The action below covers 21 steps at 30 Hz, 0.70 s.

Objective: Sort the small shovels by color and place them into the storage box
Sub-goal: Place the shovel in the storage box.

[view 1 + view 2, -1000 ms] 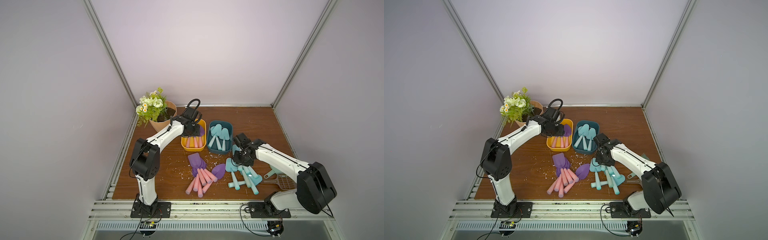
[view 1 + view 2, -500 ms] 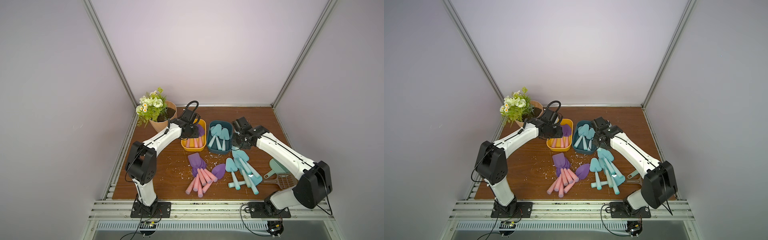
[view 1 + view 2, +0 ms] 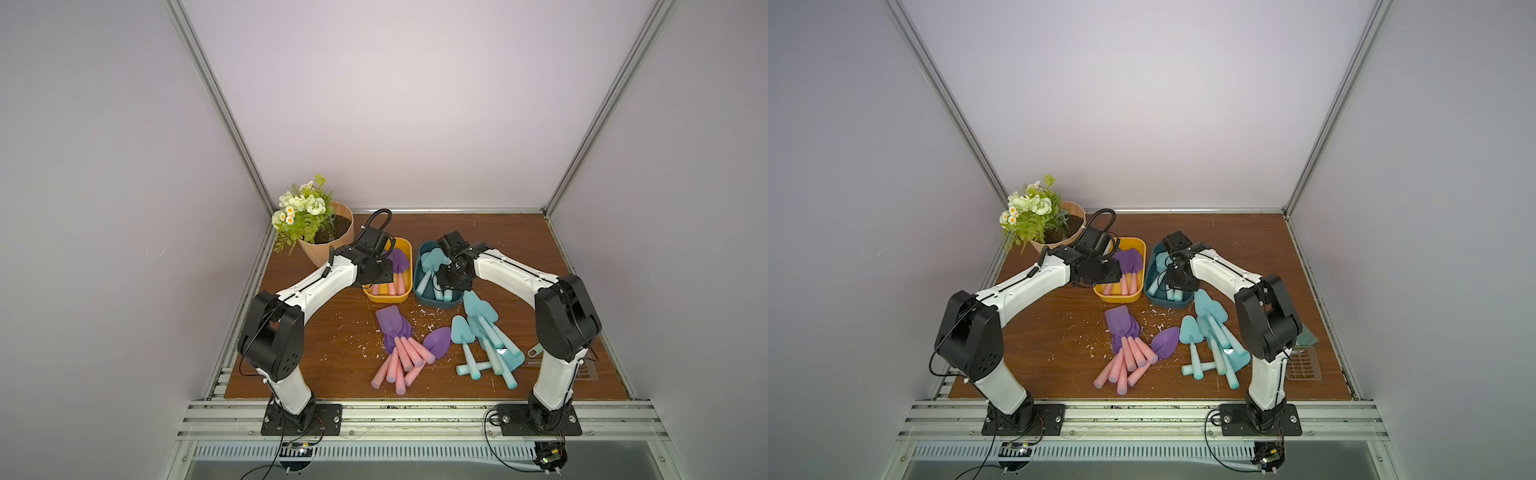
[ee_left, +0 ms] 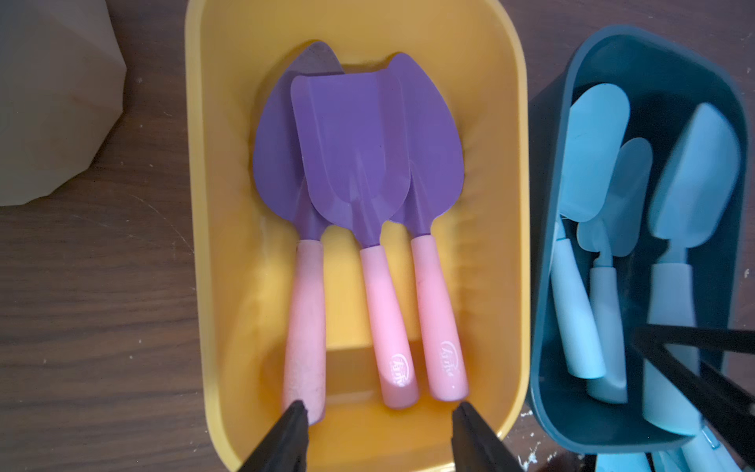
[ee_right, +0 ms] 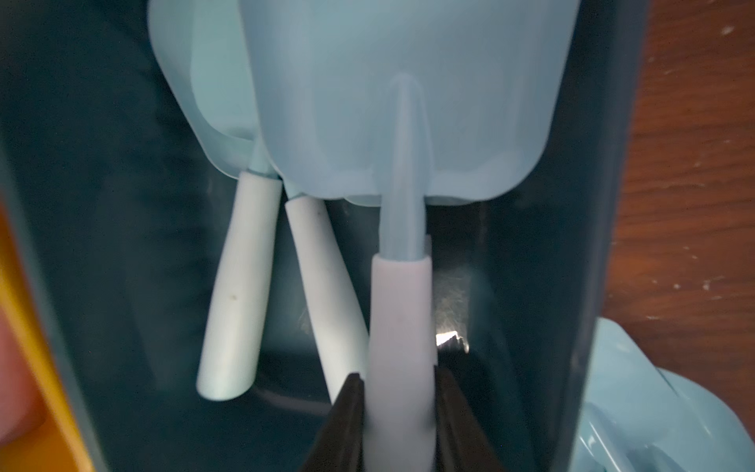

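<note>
Three small shovels (image 4: 359, 163) with purple blades and pink handles lie in the yellow storage box (image 4: 196, 204). My left gripper (image 4: 380, 406) hangs open over their handle ends, holding nothing. My right gripper (image 5: 399, 376) is shut on the handle of a turquoise shovel (image 5: 408, 102), low inside the dark teal storage box (image 5: 592, 204) with three other turquoise shovels (image 5: 241, 286). In both top views, a pile of purple-and-pink shovels (image 3: 395, 332) (image 3: 1125, 328) and a pile of turquoise shovels (image 3: 482, 332) (image 3: 1212, 332) lie on the table in front of the boxes.
A flower pot (image 3: 328, 237) stands at the back left, close to my left arm. A beige slotted scoop (image 3: 1302, 365) and a green brush (image 3: 1308, 334) lie by my right arm's base. White crumbs (image 3: 424, 316) are scattered on the wooden table.
My right gripper has carried a turquoise shovel from the table pile up and into the teal box. My left gripper has stayed open over the yellow box, shifting only slightly.
</note>
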Available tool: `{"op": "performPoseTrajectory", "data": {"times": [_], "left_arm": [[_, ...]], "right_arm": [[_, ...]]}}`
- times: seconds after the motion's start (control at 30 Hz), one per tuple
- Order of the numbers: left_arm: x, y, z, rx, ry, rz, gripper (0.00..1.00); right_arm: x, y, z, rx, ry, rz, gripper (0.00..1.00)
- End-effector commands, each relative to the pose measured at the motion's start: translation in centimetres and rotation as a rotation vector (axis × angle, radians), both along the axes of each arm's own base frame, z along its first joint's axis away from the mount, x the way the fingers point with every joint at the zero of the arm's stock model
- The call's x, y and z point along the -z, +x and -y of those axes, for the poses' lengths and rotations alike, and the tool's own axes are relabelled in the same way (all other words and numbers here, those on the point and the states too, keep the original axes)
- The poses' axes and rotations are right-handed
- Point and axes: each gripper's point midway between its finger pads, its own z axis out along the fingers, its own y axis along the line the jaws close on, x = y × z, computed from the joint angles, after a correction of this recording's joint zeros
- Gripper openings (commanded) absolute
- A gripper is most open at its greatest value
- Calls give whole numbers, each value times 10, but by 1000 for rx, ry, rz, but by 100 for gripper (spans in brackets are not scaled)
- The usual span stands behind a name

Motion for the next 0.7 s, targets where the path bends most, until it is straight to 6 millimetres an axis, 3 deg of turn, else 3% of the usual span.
{"op": "performPoseTrajectory", "data": {"times": [0.0,0.1,0.23,0.43,0.67], "left_arm": [[-6,-3,-3,-17,-3,16,59],[-4,-6,-6,-17,3,10,59],[1,-13,-11,-19,19,-11,60],[14,-37,-10,19,21,-62,62],[20,-77,10,102,26,-118,65]], "right_arm": [[-11,7,-13,-38,33,26,14],[-5,6,-12,-41,17,10,21],[-6,4,-9,-43,-3,3,43],[-30,8,-4,-38,-12,57,66],[-84,17,7,-30,-34,196,67]]}}
